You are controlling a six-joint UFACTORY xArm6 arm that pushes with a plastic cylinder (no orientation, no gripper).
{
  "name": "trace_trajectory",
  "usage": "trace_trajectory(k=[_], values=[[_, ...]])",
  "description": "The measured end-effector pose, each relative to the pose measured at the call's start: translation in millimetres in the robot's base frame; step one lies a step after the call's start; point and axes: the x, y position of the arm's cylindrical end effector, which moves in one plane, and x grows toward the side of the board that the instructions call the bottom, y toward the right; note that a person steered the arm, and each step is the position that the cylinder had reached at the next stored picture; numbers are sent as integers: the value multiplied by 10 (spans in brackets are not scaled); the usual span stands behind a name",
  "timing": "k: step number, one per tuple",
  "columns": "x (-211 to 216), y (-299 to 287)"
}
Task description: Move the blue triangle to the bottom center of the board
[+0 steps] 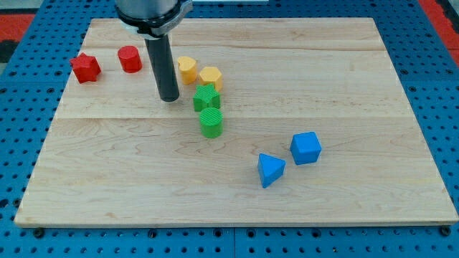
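On the wooden board [337, 79], toward the view's lower right, we find the blue triangle [270, 170], lying flat and just to the lower left of the blue cube [306, 147]; the two sit close together, though we cannot tell whether they touch. The triangle is somewhat right of the board's middle and a little above its bottom edge.

Our rod comes down from the view's top, and my tip [169, 99] rests on the board in the upper left part, well apart from the blue triangle, which lies down and to the view's right of it. We carry no fingers at all, only this straight dark rod, so there is nothing to open, close or clamp, and the tip touches no block.

Just to the view's right of the tip stand the green blocks: one with an angular outline [206, 97] and, directly below it and seemingly touching, a green cylinder [211, 122]. Above them sit two yellow blocks, one [187, 69] beside the rod and another [211, 77] to its right, close to the upper green one. At the view's left we see a red cylinder [130, 59] and, further left, a red star-like block [85, 68].
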Motion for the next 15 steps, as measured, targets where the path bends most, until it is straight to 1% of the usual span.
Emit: trace_trajectory(k=[2, 3, 4, 6, 7, 8, 10, 11, 12, 13, 14, 15], values=[[344, 332], [344, 432], [420, 414], [758, 375], [1125, 375], [1138, 758], [945, 1047], [1125, 1059], [1316, 1213], [1109, 1257], [1155, 1647], [1417, 1730]])
